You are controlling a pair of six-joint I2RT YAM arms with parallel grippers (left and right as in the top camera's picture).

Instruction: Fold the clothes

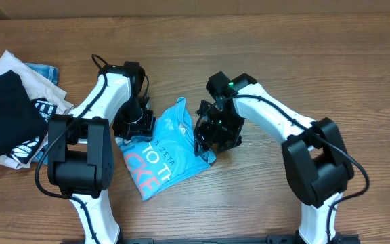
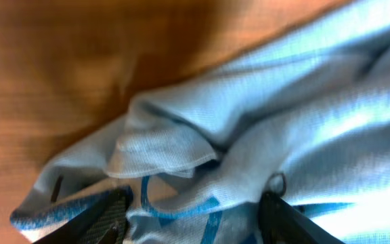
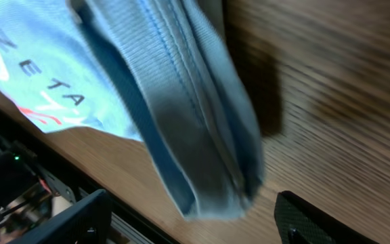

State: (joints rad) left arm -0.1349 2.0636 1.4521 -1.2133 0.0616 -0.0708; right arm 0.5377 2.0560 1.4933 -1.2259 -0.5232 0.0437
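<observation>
Lying on the wooden table [image 1: 317,61] between the two arms is the sky-blue T-shirt [image 1: 164,152]. It is bunched up and partly folded, not flat. It has white letters [image 1: 156,157] across it, and red-pink letters [image 1: 141,177] at the end of the shirt nearest the arm stands. In the top view the left gripper [image 1: 135,123] sits right at one side edge of the T-shirt. The right gripper [image 1: 212,139] sits right at the other side edge, so the shirt is between them.

The left wrist view shows the left gripper [image 2: 195,217] low over the T-shirt [image 2: 283,102]. Its two black fingers [image 2: 103,217] stand partly apart, with a wrinkled part of the shirt between them. The jaws are not pinching the cloth. A small folded flap [image 2: 158,152] of the shirt lies just past the fingers, close to the bare wood.

The right wrist view shows the right gripper [image 3: 191,210] with its fingers [image 3: 80,220] wide apart. A thick folded edge of the T-shirt [image 3: 181,122] reaches into the gap, but neither finger touches it. The word ZETA [image 3: 42,85] shows in dark letters on the shirt here.

Well away from the T-shirt, past the left arm, is a pile of other clothes: a black one [image 1: 5,115] with white print, a pale one [image 1: 53,91] and a bit of denim [image 1: 42,70]
</observation>
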